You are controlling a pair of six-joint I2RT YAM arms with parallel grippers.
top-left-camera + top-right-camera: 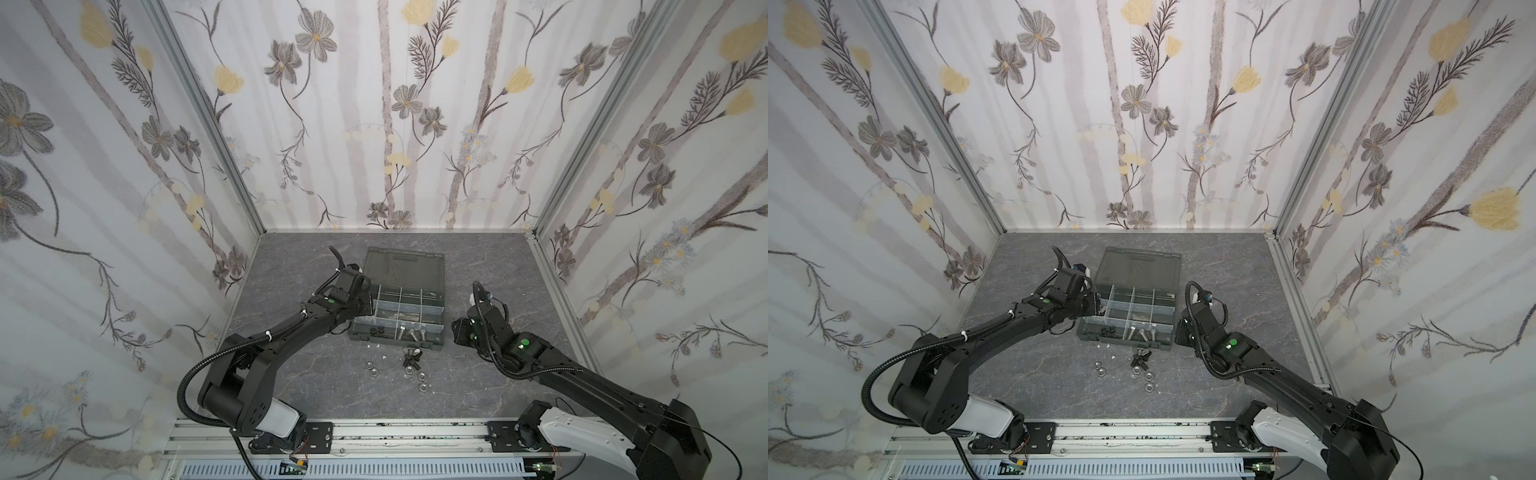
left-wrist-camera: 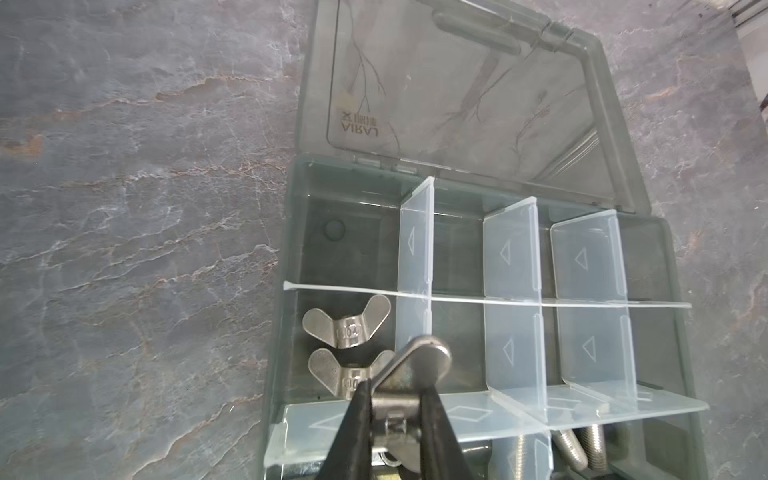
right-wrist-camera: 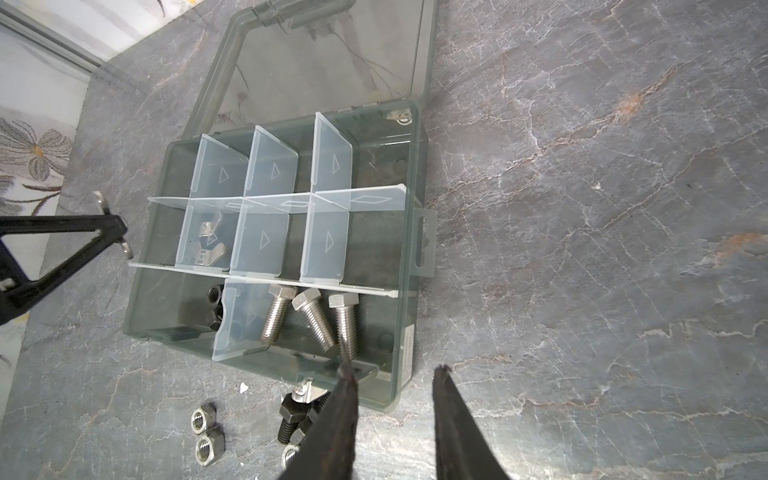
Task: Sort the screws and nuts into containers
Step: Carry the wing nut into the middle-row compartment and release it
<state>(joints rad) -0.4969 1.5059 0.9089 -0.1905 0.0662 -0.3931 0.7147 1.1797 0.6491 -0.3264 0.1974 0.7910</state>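
The containers are compartments of a dark grey organiser case [image 1: 443,332] [image 1: 1173,332] with pale dividers, its lid [image 1: 405,266] folded back. My left gripper [image 2: 395,390] [image 1: 368,303] is shut on a silver wing nut [image 2: 419,361], held over the case's left side. Below it, two wing nuts [image 2: 345,326] lie in a compartment. Three silver screws [image 3: 307,316] [image 1: 411,332] rest in the front row, black nuts [image 3: 214,299] beside them. My right gripper [image 3: 395,368] [image 1: 455,328] stands open and empty by the case's right front corner.
Loose silver nuts [image 3: 203,419] [image 1: 370,365] [image 1: 1148,376] and black screws [image 3: 291,415] [image 1: 411,357] lie on the grey slate-patterned table in front of the case. Small white flecks [image 3: 243,388] sit near them. Papered walls close in three sides.
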